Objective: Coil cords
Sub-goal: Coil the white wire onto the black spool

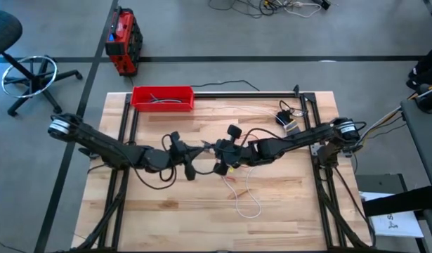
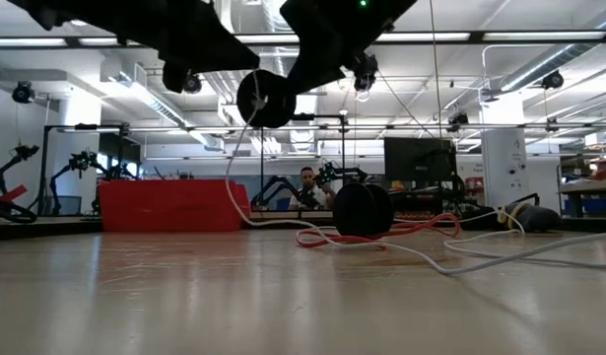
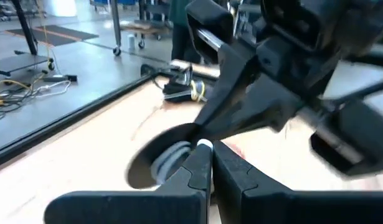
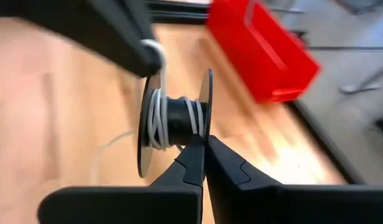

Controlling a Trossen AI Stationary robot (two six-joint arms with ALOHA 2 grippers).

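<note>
Both arms meet mid-table, right hand [image 4: 203, 146] (fingers closed) gripping spool [image 4: 175, 121].

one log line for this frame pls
phase: coil white cord | right gripper: shut on black spool, above table | left gripper: shut on white cord beside spool | red cord: loose on table

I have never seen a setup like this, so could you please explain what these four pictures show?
Two dark robot arms work over a wooden table. One picture looks down from above, one looks level across the tabletop, and two come from cameras on the wrists. The left gripper and right gripper meet mid-table, fingers shut, at a small black spool with white cord wound on it, lifted off the table. More white cord, a red cord and a second spool lie on the wood. A red tray sits at the far edge.
</note>
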